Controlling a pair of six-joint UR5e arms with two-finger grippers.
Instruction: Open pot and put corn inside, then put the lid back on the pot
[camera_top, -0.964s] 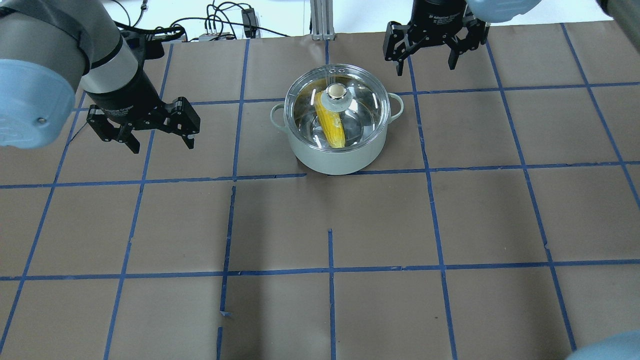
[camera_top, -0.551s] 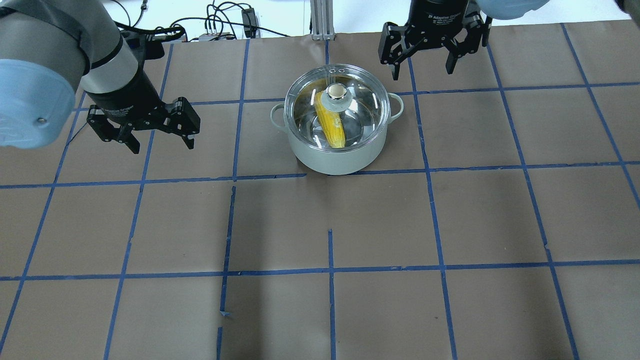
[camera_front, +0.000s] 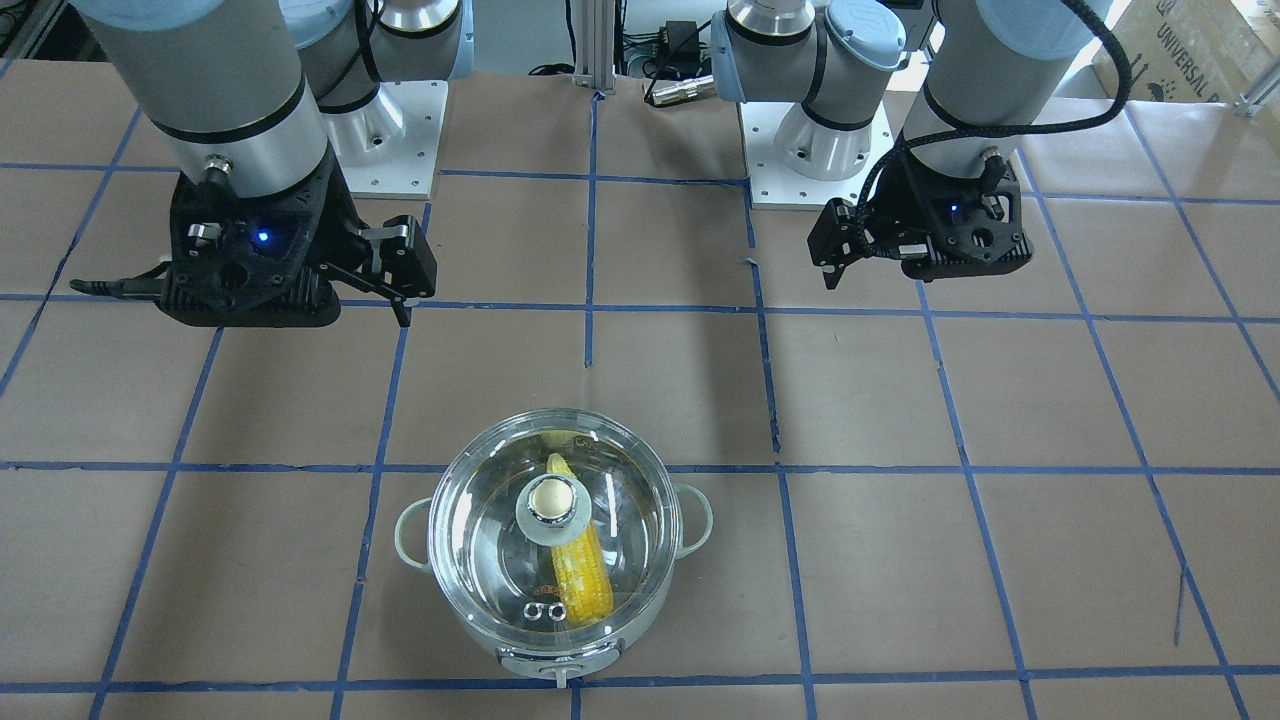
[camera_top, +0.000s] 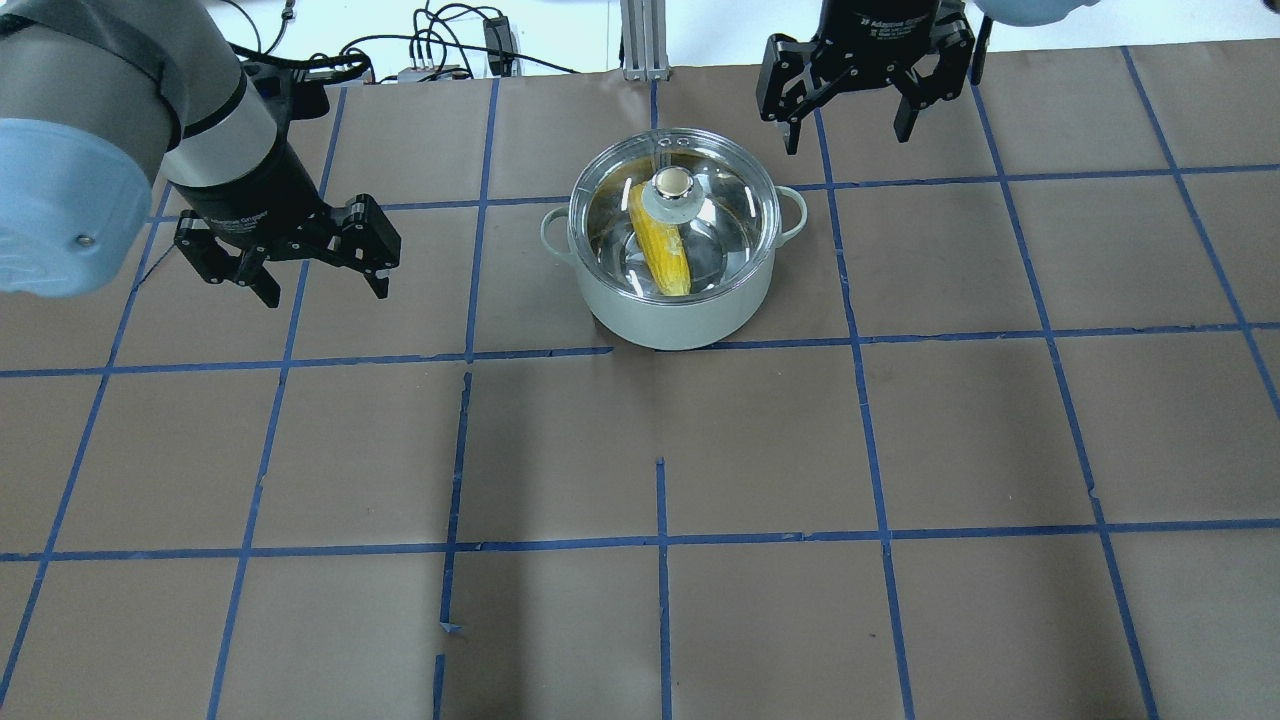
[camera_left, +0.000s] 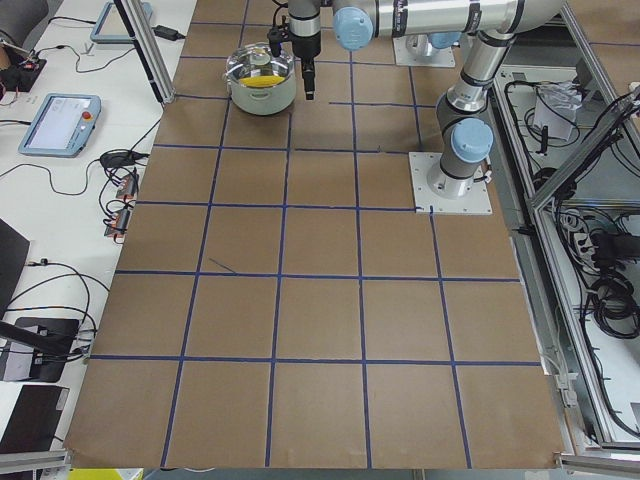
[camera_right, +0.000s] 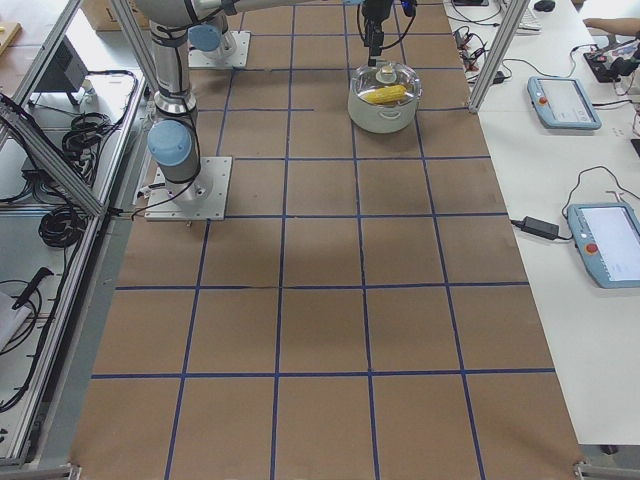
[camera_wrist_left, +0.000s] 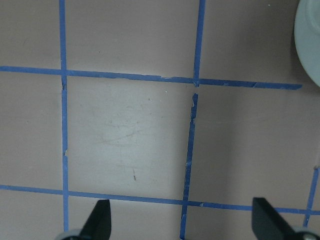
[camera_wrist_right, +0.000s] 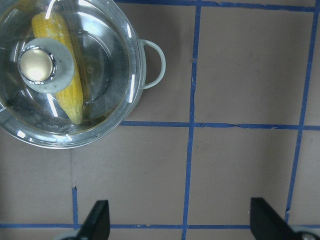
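Pot (camera_top: 672, 310) is sitting on the counter (camera_top: 900, 620) close to the far long edge, the one away from the robot base, about midway along it and well off every corner. Lid (camera_top: 735, 225) is resting flat on the rim, with its knob (camera_top: 673, 183) pointing up. Corn (camera_top: 665, 255) is lying inside the pot, showing through the glass with one end under the knob. Left gripper (camera_top: 327, 294) is hanging above the counter with fingers spread wide, well apart from the pot's left handle. Right gripper (camera_top: 851, 142) is hanging higher, also spread wide, off the pot's right side and touching nothing. A wide stretch of brown paper with blue tape lines is running from the pot toward the robot-side edge. Cables (camera_top: 440, 45) are lying just past the far edge.
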